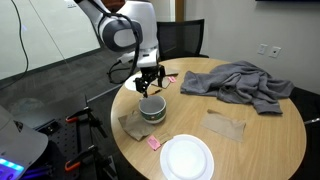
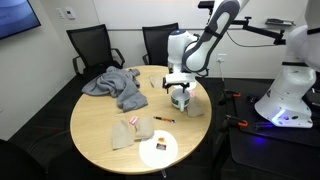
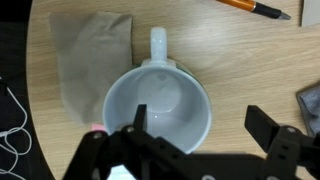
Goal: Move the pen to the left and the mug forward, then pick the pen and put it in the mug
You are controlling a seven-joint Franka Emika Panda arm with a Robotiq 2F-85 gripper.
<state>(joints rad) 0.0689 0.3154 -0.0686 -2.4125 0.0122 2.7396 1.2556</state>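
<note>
Tool (image 3: 195,128) spread wide above mug (image 3: 160,98); napkin (image 3: 85,60) beside, pen (image 3: 250,6) beyond

In an exterior view we see our hand (image 2: 178,88) hanging just above the mug (image 2: 181,100) near the edge of the table (image 2: 92,127); the pen (image 2: 163,119) lies apart, between the mug and the white plate (image 2: 158,151)

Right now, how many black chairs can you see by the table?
3: one chair behind the grey cloth, another chair beside it, a third at the lower left of an exterior view. More may be hidden.
</note>
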